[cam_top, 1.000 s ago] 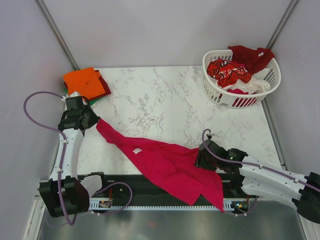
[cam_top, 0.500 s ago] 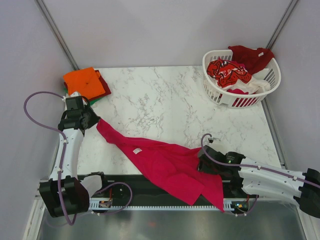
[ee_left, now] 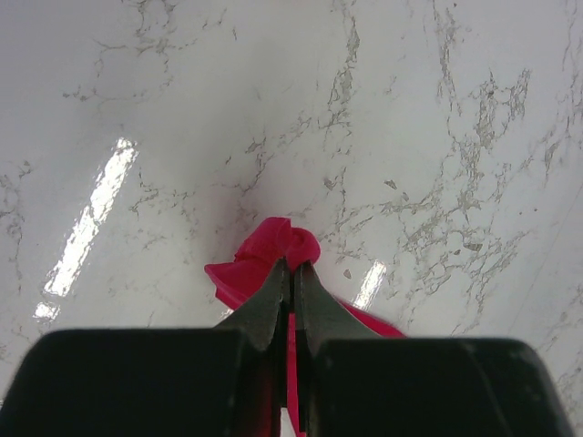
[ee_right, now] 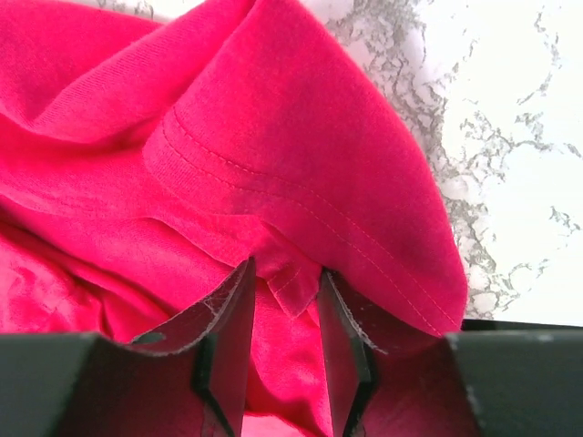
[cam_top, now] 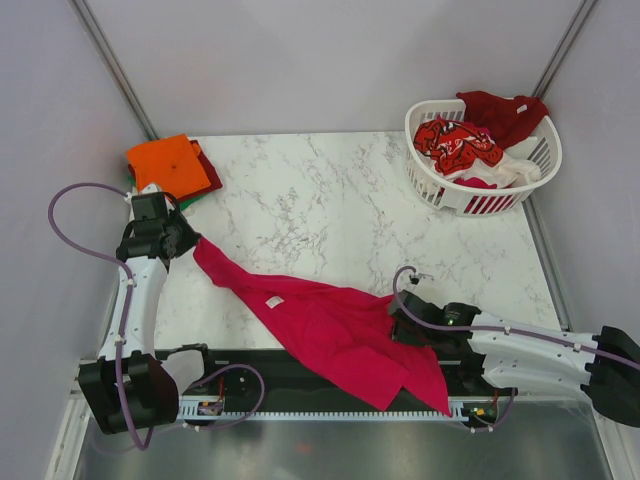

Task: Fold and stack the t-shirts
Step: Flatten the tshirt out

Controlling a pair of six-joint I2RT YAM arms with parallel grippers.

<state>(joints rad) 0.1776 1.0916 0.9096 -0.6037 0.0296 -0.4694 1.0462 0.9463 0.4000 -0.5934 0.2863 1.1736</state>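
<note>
A magenta-red t-shirt (cam_top: 330,325) lies stretched across the near part of the marble table, its right part hanging over the front edge. My left gripper (cam_top: 190,243) is shut on the shirt's left end; in the left wrist view (ee_left: 292,264) the jaws pinch a bunched tip of red cloth (ee_left: 273,250). My right gripper (cam_top: 397,318) sits at the shirt's right edge. In the right wrist view (ee_right: 284,273) its jaws stand a little apart around a seamed fold of the cloth (ee_right: 301,164). A folded orange t-shirt (cam_top: 168,163) tops a stack at the far left.
A white slatted basket (cam_top: 432,180) at the far right holds red-patterned (cam_top: 457,145), dark red (cam_top: 505,112) and white (cam_top: 510,170) t-shirts. Green and dark red cloth edges (cam_top: 208,180) show under the orange shirt. Grey walls close in on both sides.
My right gripper has slid a little toward me and left along the shirt's right edge. The left arm and the shirt's left end have not moved.
</note>
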